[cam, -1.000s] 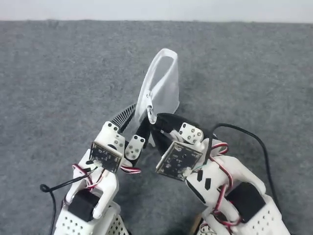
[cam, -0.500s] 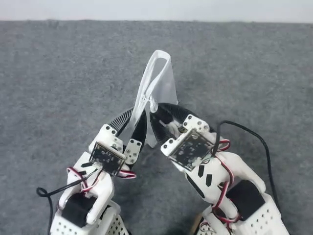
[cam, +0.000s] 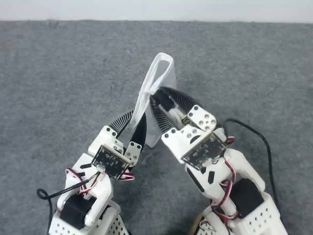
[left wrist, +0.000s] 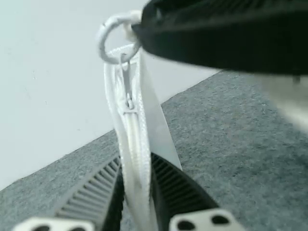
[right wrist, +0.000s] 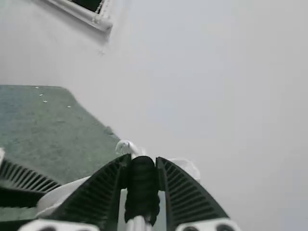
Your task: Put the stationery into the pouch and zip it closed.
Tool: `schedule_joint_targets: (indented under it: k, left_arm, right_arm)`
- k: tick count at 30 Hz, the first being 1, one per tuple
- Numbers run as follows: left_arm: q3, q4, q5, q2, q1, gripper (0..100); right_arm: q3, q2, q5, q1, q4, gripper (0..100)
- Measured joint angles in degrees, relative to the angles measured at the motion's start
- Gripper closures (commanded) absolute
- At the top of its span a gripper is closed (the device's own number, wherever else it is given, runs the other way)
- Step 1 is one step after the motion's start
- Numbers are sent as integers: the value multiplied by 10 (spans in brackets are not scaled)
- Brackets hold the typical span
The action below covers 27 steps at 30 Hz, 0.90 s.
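near, from 7 o'clock, pinching the lower edge of the pouch (cam: 164,73) in the left gripper (cam: 139,115); from 5 o'clock, nipping the zip pull (left wrist: 126,82) tight in the right gripper (cam: 156,95); farther, toward 12 o'clock, holding that white pouch upright above the grey table (cam: 58,73).

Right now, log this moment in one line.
left fingers: shut on translucent white zip pouch | right fingers: shut on white ring pull | pouch: held up over grey mat
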Motion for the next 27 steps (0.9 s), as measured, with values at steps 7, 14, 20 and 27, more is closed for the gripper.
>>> schedule_joint_targets:
  k: [7, 14, 20, 27]
  left_arm:
    - [-2, 2, 0, 0, 0, 992]
    - [-2, 2, 0, 0, -1, 993]
    - [-2, 2, -2, 0, -4, 993]
    - [-2, 2, -2, 0, -4, 993]
  right_arm:
    - [0, 98, -1, 42, -73, 993]
    - [-25, 167, -2, 69, -87, 993]
    - [-71, 233, -3, 76, -87, 993]
    - [-126, 302, -3, 99, -87, 993]
